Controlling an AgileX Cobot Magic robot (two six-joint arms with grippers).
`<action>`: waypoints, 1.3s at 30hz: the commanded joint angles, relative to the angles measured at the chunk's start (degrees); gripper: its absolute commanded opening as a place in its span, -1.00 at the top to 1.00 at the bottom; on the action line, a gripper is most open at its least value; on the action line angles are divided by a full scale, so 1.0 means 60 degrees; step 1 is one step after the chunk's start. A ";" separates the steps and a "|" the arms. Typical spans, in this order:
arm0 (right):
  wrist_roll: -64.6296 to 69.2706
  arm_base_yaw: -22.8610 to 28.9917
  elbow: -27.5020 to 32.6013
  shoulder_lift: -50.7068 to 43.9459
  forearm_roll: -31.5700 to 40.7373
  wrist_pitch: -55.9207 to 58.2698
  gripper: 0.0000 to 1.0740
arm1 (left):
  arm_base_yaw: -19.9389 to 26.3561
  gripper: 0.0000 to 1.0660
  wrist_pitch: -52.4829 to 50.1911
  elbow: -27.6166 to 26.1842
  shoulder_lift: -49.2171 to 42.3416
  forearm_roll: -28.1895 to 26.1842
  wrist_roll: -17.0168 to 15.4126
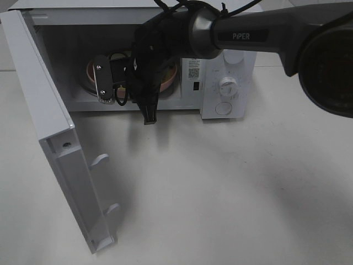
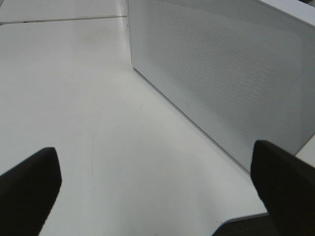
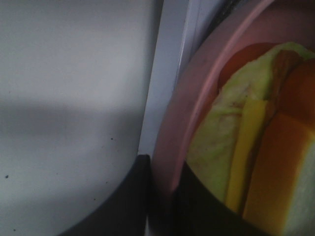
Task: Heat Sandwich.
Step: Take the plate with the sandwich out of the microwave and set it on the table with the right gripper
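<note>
Near: left gripper [image 2: 157,196] spread wide, empty, beside the microwave door [image 1: 52,160]. Farther in: right gripper [image 3: 162,196] clamped on the pink plate [image 3: 172,132] rim — sandwich [image 3: 256,162] aboard, inside the microwave [image 1: 220,72]. Loading step — next, release and retreat.

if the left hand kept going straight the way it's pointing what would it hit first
Most likely the open microwave door: the left hand, fingers wide apart, points across bare table toward its mesh panel. Depth is unclear, so it might skim the tabletop first.
</note>
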 commanded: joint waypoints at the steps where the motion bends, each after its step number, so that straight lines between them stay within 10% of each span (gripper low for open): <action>1: -0.0067 -0.0067 0.0344 -0.0411 0.0057 -0.0477 0.99 | 0.0038 -0.94 -0.0076 0.0038 -0.0210 -0.0010 -0.0029; 39: -0.0468 -0.0076 0.5663 -0.3581 -0.0630 -0.3887 0.99 | 0.0038 -0.94 -0.0076 0.0038 -0.0210 -0.0010 -0.0029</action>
